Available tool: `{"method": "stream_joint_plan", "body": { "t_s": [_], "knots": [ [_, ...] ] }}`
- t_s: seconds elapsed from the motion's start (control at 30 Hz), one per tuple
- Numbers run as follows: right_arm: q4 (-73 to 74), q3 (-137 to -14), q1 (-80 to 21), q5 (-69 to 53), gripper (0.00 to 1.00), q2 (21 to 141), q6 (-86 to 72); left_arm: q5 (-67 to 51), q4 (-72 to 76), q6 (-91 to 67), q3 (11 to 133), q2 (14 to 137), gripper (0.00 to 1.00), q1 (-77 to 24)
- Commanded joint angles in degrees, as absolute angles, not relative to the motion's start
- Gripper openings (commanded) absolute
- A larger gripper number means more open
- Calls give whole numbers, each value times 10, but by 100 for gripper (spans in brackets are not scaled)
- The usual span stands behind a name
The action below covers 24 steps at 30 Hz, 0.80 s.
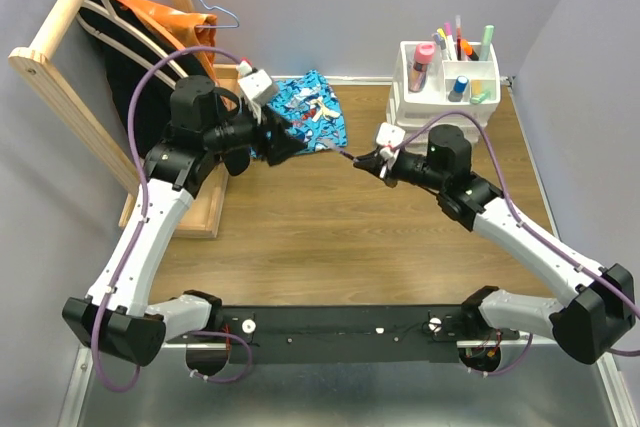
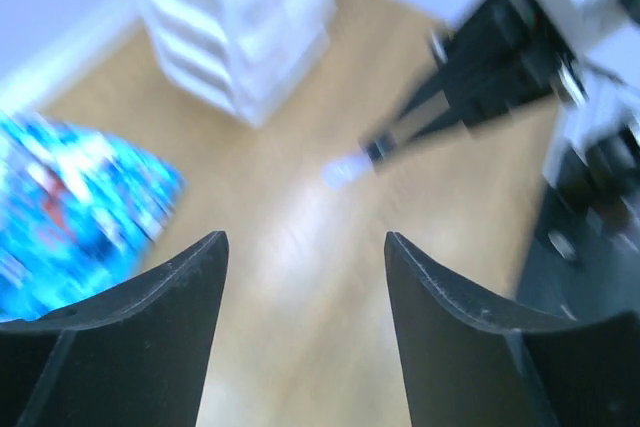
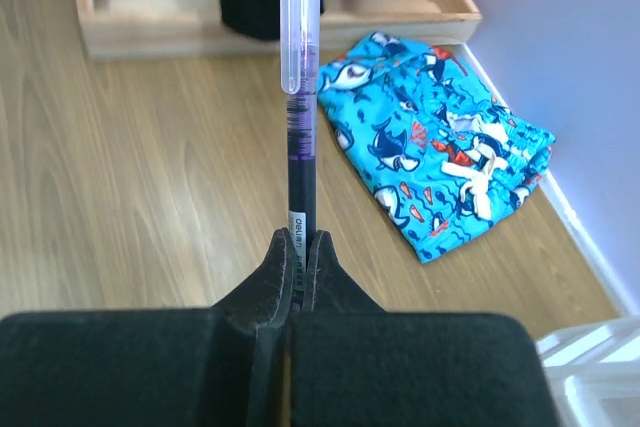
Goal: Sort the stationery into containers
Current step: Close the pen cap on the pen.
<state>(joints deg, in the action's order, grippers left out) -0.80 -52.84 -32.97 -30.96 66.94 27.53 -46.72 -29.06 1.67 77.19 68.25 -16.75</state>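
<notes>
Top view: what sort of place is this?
Likely a robot test booth staged as a home corner: plain walls box in a wood table, two arms bolted at its near edge, props: organiser, clothes rack, cloth.

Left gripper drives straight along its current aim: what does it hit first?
Probably the pen clamped in the right gripper. Its clear-capped end faces the open left gripper. The view is blurred, so it might pass just underneath.
</notes>
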Motion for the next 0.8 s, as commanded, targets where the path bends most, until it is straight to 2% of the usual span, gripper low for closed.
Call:
{"method": "stream_joint_plan", "body": {
  "t_s": [0.0,0.13,0.37,0.5,0.77],
  "knots": [
    [-144,-534,-303,-330,1,661,42,-401,-30,-71,804,733,74,-174],
    [-220,-548,-288,-329,1,682,-141,-401,30,-109,853,777,75,-185],
    [-287,-603,-256,-316,0,719,-297,-399,118,-182,932,846,76,-201],
    [-278,-647,-243,-306,1,739,-323,-402,121,-209,991,874,76,-222],
    [-278,-664,-238,-329,0,744,-308,-403,113,-267,1008,886,72,-269]
  ]
}}
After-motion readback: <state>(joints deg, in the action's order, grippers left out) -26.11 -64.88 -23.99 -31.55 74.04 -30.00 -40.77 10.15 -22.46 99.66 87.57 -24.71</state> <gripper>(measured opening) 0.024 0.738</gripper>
